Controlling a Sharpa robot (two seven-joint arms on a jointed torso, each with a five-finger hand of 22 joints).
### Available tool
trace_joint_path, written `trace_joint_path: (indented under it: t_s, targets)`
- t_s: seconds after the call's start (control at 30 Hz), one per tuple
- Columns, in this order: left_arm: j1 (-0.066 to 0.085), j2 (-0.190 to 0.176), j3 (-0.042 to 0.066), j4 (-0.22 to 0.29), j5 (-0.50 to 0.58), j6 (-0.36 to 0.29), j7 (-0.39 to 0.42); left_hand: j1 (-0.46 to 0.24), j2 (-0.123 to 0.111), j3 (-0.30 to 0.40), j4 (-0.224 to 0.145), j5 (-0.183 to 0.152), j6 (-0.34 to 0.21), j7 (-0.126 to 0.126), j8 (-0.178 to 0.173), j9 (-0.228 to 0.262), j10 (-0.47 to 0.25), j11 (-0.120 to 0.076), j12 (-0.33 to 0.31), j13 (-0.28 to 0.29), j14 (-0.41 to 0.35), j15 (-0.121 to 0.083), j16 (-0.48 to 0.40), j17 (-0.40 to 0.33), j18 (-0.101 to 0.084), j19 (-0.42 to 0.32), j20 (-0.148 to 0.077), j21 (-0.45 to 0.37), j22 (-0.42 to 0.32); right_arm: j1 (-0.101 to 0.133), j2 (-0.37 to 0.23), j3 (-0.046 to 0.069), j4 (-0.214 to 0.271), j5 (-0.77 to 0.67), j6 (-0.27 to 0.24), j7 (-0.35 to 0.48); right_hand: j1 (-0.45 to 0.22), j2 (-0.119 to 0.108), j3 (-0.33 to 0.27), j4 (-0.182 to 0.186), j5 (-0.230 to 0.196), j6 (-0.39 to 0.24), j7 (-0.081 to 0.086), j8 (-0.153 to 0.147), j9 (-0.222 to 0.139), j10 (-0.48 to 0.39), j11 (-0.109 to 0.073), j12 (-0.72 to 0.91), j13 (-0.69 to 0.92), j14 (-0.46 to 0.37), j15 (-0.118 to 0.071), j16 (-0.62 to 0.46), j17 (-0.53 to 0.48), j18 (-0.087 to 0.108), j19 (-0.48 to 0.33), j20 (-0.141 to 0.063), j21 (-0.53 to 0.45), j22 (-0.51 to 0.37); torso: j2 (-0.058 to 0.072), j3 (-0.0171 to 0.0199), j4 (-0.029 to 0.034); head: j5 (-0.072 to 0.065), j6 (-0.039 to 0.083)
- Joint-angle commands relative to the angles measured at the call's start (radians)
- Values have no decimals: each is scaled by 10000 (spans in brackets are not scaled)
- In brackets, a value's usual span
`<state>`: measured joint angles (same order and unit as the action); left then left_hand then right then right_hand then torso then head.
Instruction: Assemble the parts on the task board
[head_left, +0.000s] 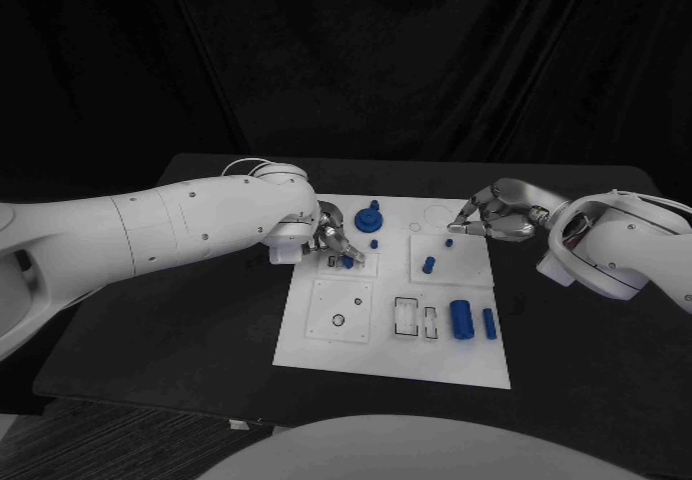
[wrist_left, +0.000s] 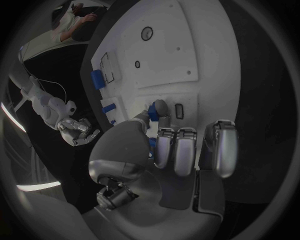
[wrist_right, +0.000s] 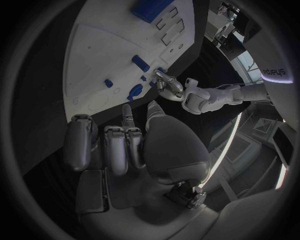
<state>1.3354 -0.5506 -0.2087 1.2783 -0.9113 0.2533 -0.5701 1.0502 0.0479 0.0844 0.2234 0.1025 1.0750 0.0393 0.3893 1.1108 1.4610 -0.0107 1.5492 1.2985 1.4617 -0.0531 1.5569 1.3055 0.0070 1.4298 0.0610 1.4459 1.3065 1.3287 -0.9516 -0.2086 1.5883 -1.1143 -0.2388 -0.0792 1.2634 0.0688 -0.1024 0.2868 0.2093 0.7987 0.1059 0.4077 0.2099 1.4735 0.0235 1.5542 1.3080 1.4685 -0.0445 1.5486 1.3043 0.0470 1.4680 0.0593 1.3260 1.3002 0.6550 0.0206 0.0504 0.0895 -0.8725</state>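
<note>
Pinching a small blue part (head_left: 348, 262) between thumb and fingertip, the left hand (head_left: 326, 240) hovered low over the task board (head_left: 397, 362) near its far-left panel, presumably to seat the piece there. The right hand (head_left: 488, 219) waited at the board's far-right edge, fingers curled on nothing, keeping clear. Other blue parts, including a large cylinder (head_left: 460, 319), lay on the board.

Dim, even light; wrist views bend at their rims.

Black table (head_left: 173, 330) before black drapes, grey floor (head_left: 87, 440) below.
</note>
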Motion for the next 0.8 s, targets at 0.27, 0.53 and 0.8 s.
trace_joint_path:
  t_s: [0.27,0.53,0.8]
  targets:
    - [-69,-32,-33,50,45,-77,242,216,109,-342,92,561,-1164,57,36,662,1098,-42,216,2723,1091,-25,139,2653,385,21,-27,-158,1665,-41,-11,6,-16,-9,70,-158,267,149,-271,-37,290,-31,24,153,124,973,30,166,2628,912,29,-167,2308,159,-77,70,-255,1845,0,1,2,4,-2]
    - [-69,-60,-33,89,45,-171,366,754,84,-59,-144,1955,-1223,-20,-44,834,1098,-103,216,2723,1091,-75,139,2653,388,23,-69,-198,1705,-50,-3,6,-28,-9,87,-160,267,149,-271,-37,290,-31,24,153,124,973,30,166,2628,912,29,-167,2308,159,-77,70,-255,1845,-3,1,0,26,-2]
    - [-70,-194,-33,255,46,-673,582,1281,-98,514,-453,3172,-1165,-85,-213,802,1098,-168,216,2723,1091,-132,139,2653,380,59,-127,-199,1760,-59,7,6,-49,-9,120,-173,269,152,-279,-32,296,-30,25,156,124,973,34,166,2628,910,32,-175,2301,163,-84,72,-275,1839,-3,0,0,49,-2]
